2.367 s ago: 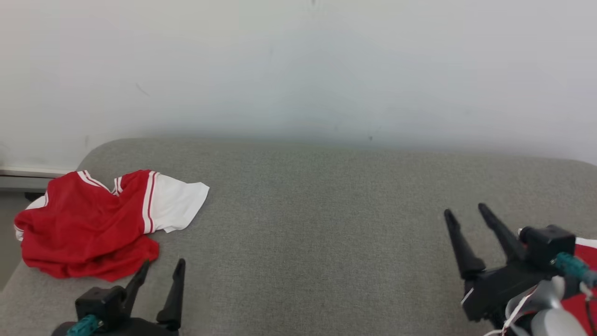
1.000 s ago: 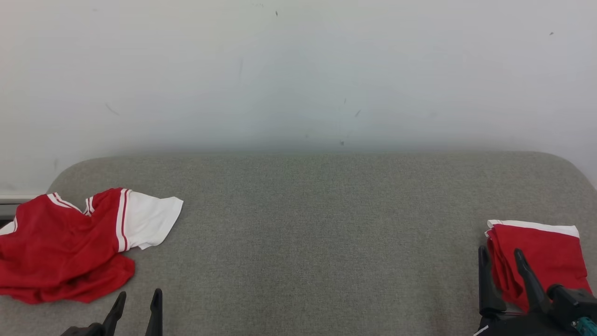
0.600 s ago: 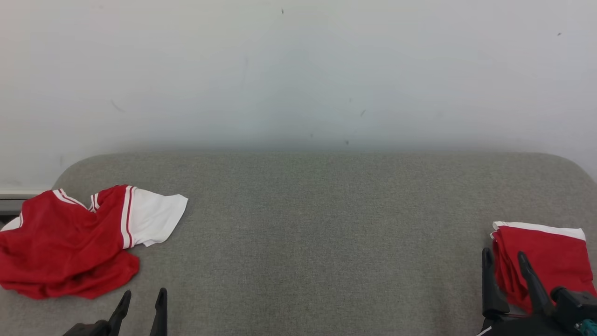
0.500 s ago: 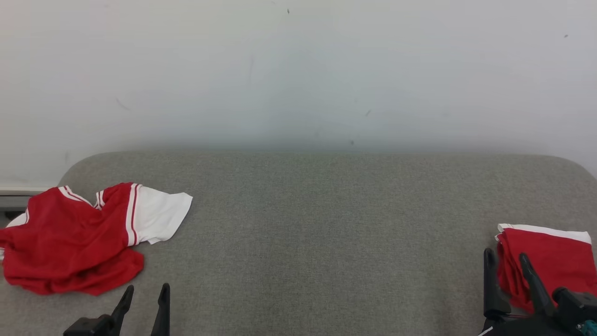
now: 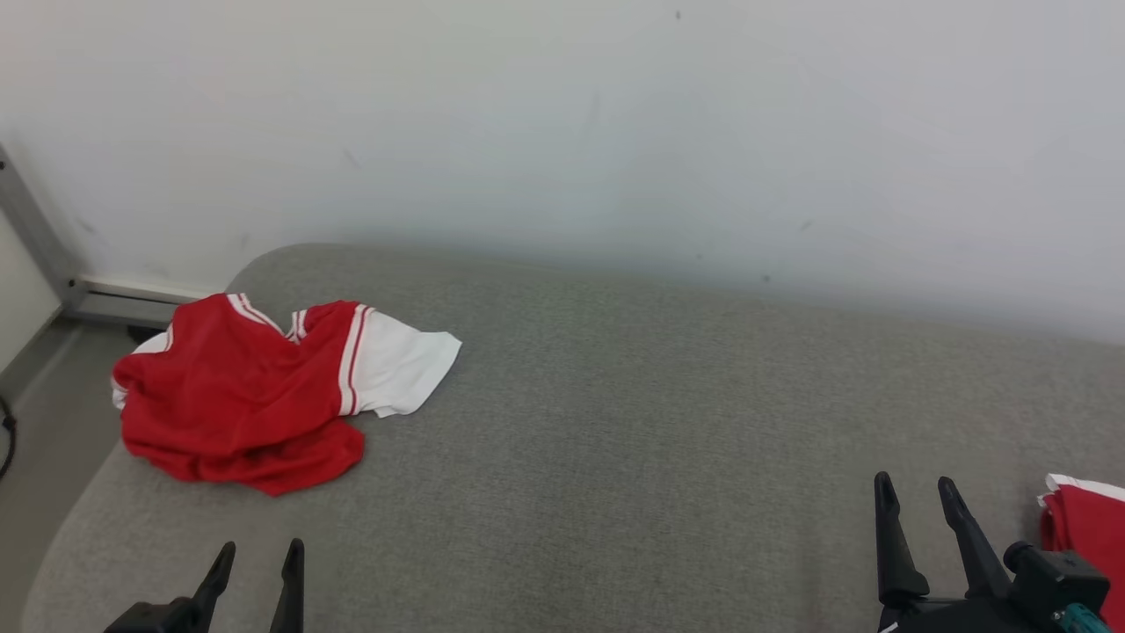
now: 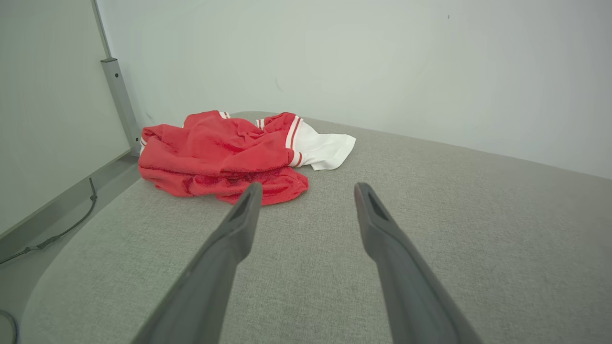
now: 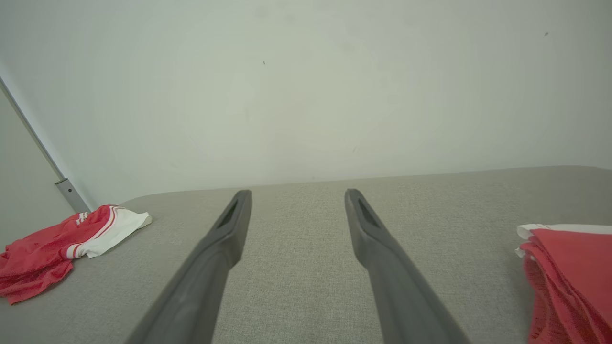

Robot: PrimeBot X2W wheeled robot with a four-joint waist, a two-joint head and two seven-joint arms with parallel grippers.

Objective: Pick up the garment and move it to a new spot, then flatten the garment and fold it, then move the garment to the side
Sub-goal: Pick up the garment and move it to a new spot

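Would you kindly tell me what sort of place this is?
Probably an indoor test room for garment folding: a grey fabric-covered surface against a bare white wall, a crumpled red-and-white garment on it, and a folded red garment to the right.

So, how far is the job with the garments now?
Looks partly done: one folded red garment lies at the right edge. In hand: nothing; the left pincer and right pincer are open and empty. Left: the crumpled red-and-white garment needs picking up, flattening, folding and moving aside.
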